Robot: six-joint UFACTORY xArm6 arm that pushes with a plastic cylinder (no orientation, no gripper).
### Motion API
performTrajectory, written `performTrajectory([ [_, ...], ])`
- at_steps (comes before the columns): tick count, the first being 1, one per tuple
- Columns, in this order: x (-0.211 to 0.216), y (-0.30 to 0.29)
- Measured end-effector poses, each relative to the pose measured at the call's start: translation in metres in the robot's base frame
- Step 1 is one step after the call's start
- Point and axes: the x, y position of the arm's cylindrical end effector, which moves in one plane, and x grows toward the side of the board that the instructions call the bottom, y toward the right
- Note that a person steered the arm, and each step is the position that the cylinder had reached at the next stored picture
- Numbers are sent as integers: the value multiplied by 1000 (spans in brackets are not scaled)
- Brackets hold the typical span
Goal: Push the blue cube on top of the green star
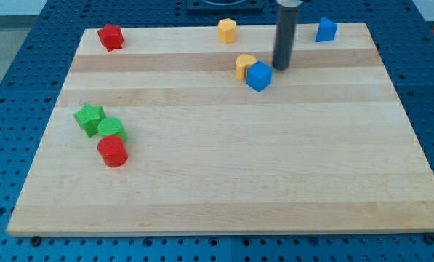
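- Nearest the camera lies the wooden board's (224, 211) bare lower half, pale planks with visible grain and seams running from the view's left to its right; this wide stretch offers free room for sliding.
- On the upper middle of the board sits the blue cube (259, 76), a smooth, matte block with one corner turned toward the camera.
- Touching the cube's upper left side is a yellow block (245, 65), rounded on top; its exact shape cannot be made out.
- Just to the upper right of the cube, the tip (280, 68) of the straight dark rod (285, 33) rests on the board, close to the cube, though contact cannot be judged. The arm carries no claw, only this rod, so nothing opens or closes.
- Far off, near the board's left edge, lies the green star (90, 117), with a second green block (112, 129) touching its lower right side and a red cylinder (113, 151) just below that one.
- Between the cube and the star, the wood is bare.
- Along the top edge sit a red star-like block (110, 36) at the left corner, a yellow block (227, 30) in the middle and a blue block (326, 29) toward the right.
- Around the board shows a blue perforated table (13, 116).
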Motion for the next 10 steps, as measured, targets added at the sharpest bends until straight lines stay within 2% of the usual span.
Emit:
performTrajectory([
  [1, 6, 22],
  [2, 20, 1],
  [5, 60, -113],
  [6, 64, -108],
  [7, 62, -93],
  [8, 62, -107],
  [10, 30, -154],
])
